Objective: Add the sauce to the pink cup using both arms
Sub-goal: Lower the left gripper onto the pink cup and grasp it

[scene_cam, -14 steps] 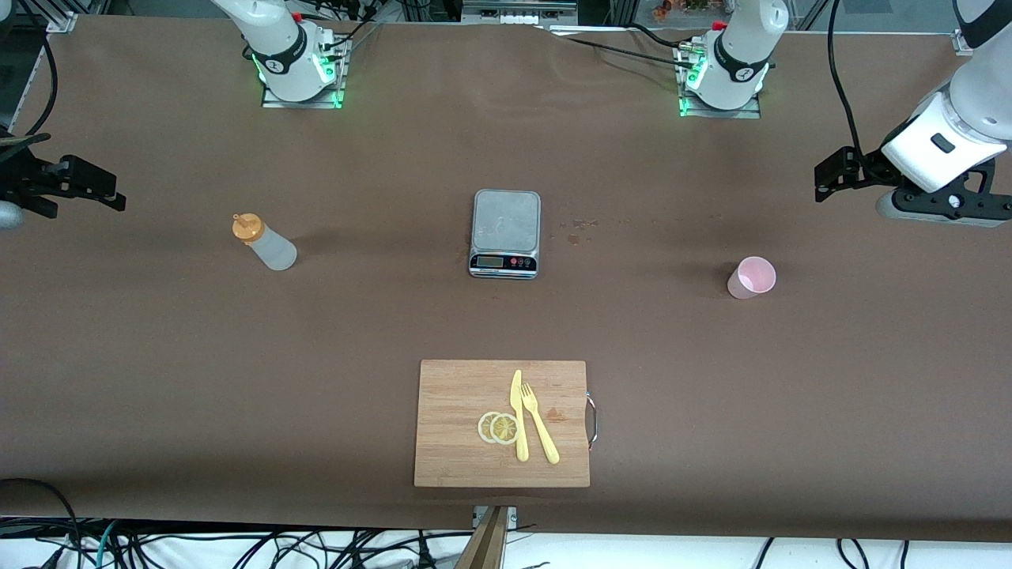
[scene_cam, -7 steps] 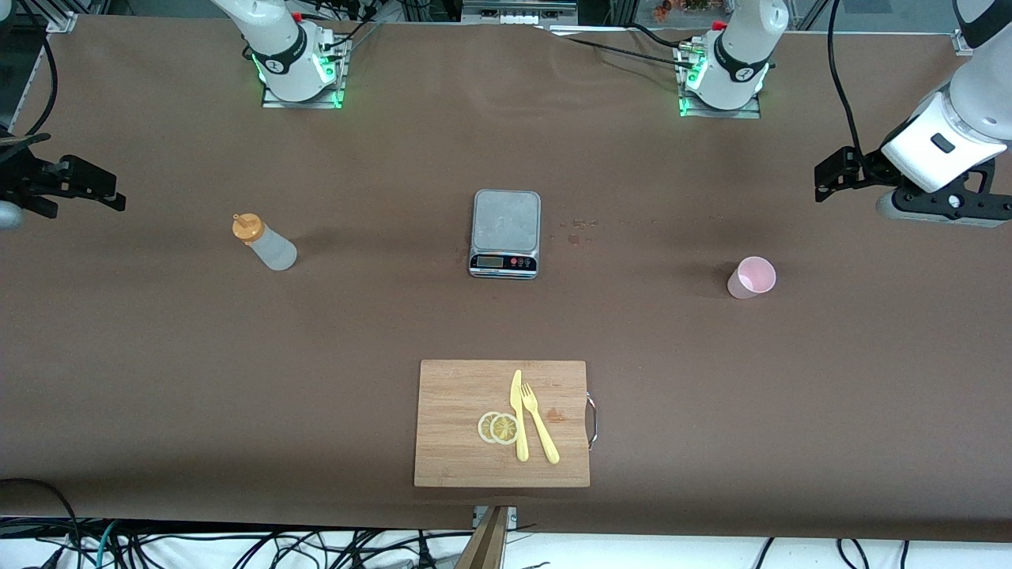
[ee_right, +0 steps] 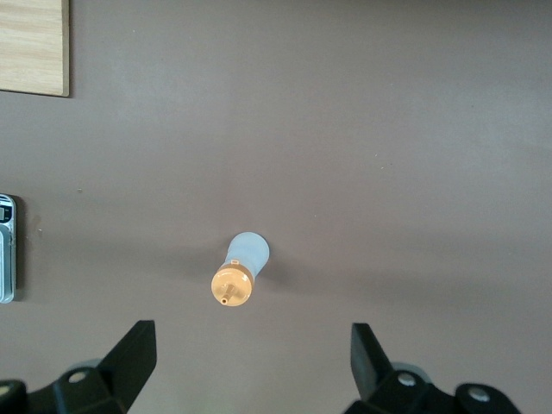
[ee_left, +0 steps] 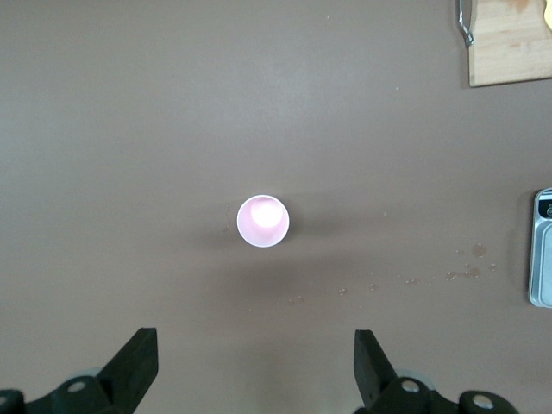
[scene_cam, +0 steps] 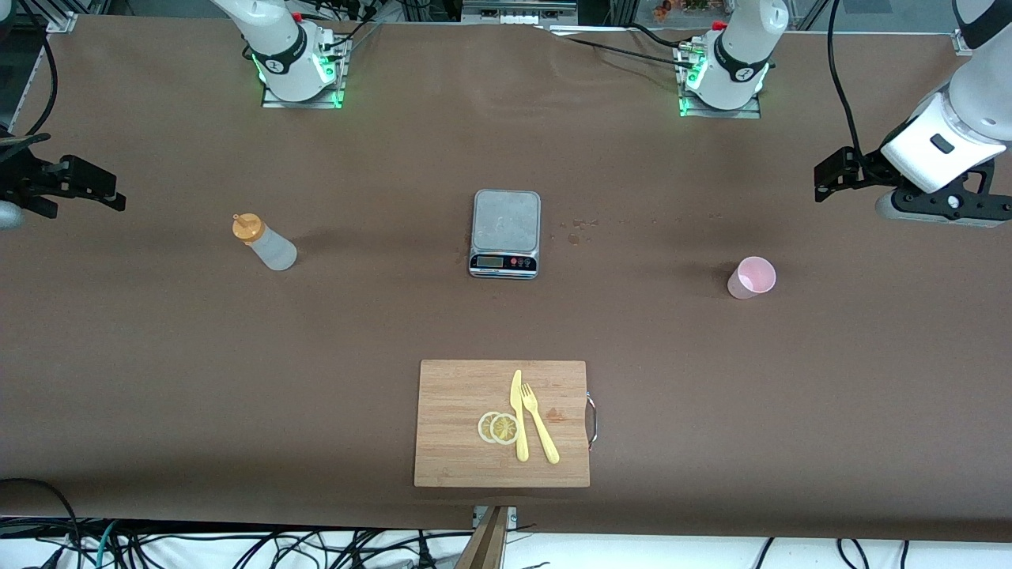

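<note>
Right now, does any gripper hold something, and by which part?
Nothing is held. The left gripper hangs open over the pink cup, the right gripper open over the sauce bottle.

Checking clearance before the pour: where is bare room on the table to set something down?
Bare stretches lie between the bottle and the scale, and between the scale and the cup. The scale's top is bare too. The board is crowded near its middle with lemon slices, knife and fork.

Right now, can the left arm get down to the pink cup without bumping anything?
Probably yes. The left gripper hangs open above bare table near the pink cup, which stands upright alone with nothing beside it.
</note>
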`<state>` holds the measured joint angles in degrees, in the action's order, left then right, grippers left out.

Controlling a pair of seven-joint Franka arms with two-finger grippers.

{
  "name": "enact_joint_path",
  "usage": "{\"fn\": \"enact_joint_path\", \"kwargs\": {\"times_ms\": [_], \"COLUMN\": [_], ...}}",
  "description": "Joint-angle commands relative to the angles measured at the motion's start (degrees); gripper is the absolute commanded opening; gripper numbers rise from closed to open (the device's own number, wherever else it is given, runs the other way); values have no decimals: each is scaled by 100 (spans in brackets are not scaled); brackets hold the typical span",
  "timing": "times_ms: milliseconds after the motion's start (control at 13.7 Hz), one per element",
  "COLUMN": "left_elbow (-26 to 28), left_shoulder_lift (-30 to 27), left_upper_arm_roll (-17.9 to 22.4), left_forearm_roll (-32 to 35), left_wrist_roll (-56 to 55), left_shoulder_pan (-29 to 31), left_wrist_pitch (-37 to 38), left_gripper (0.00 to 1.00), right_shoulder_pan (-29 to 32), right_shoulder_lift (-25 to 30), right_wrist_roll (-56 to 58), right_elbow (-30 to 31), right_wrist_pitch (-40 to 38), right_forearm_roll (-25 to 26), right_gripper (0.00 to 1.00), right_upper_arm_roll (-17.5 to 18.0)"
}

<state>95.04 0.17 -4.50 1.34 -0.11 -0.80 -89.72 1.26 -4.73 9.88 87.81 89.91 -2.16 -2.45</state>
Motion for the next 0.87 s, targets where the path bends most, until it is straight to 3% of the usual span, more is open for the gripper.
{"fn": "enact_joint_path", "kwargs": {"times_ms": [0,364,801], "left_elbow": [-38,303,2024], "left_shoulder_lift": [315,1159,1099], "left_upper_arm_roll": [19,46,46], "left_forearm_roll": [51,112,209], "left_wrist_roll": [37,677,785], "left_shoulder_pan": [9,606,633], "left_wrist_pitch": [139,-817,-2767], "left_gripper": [100,100,100], "right_shoulder_pan": [15,15,15], "right_shoulder_lift": [139,139,139], "right_wrist_roll": [31,31,40], "right_elbow": [149,149,149], "right_wrist_pitch": [80,80,71], "right_forearm_roll": [-56,-56,-56], "right_gripper": [100,100,100], "right_upper_arm_roll": [-1,-1,-1]}}
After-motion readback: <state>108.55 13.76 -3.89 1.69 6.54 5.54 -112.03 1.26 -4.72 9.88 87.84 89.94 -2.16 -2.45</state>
